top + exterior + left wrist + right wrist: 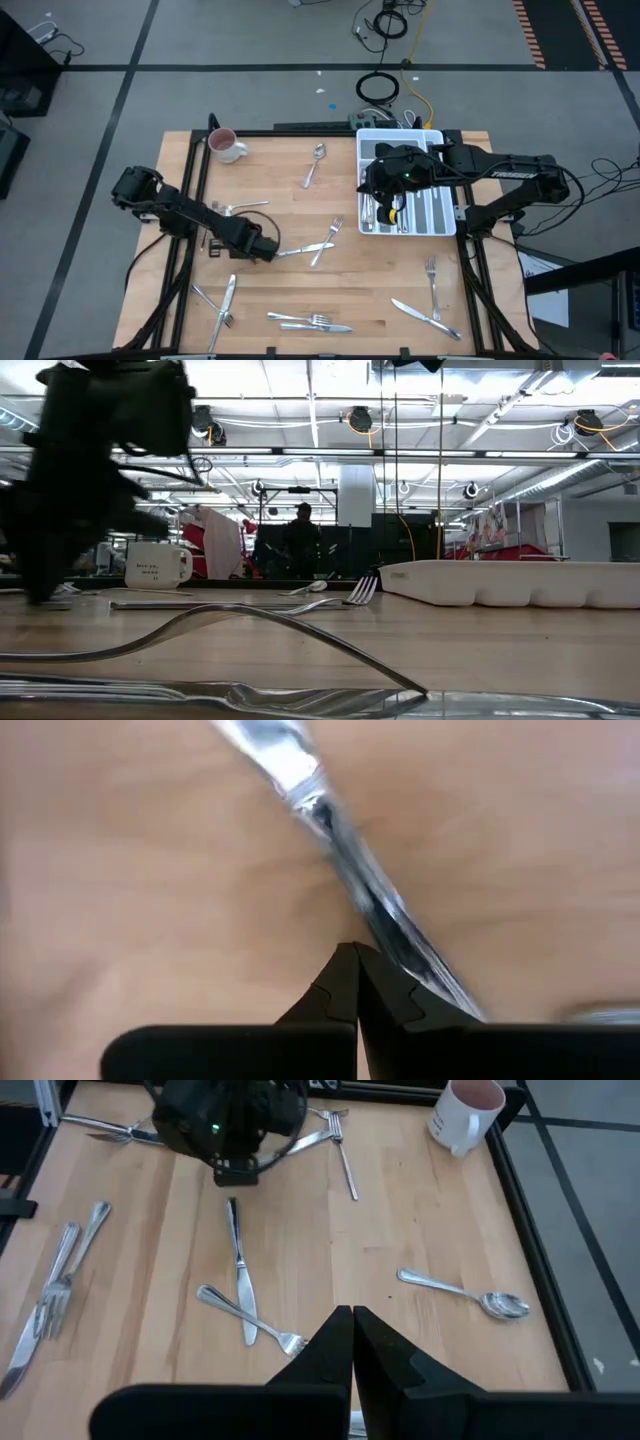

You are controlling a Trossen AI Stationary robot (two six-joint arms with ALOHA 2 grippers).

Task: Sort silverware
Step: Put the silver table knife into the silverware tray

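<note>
Silverware lies scattered on the wooden table: a spoon (316, 160), a knife crossed by a fork (318, 243), a fork (432, 275), a knife (425, 315), and more pieces by the near edge (310, 322) and near left (222, 300). A few pieces lie in the white tray (440, 222). My left gripper (272, 252) is shut and low at the handle end of the crossed knife (340, 850). My right gripper (370, 190) is shut and hovers over the tray's left part, its fingers (335, 1335) holding nothing. My left gripper (355, 955) has its shut fingertips right beside the knife's handle (400, 935), coming from above and from the table's left. The knife lies flat on the table. Whether the fingertips touch it, I cannot tell.
A white mug with a pink inside (225, 145) stands at the far left corner. The tray (510, 585) sits at the far right. A black frame (190, 170) borders the table. Bare wood shows between the spoon and the crossed knife and fork. A person (302, 545) stands far behind the table.
</note>
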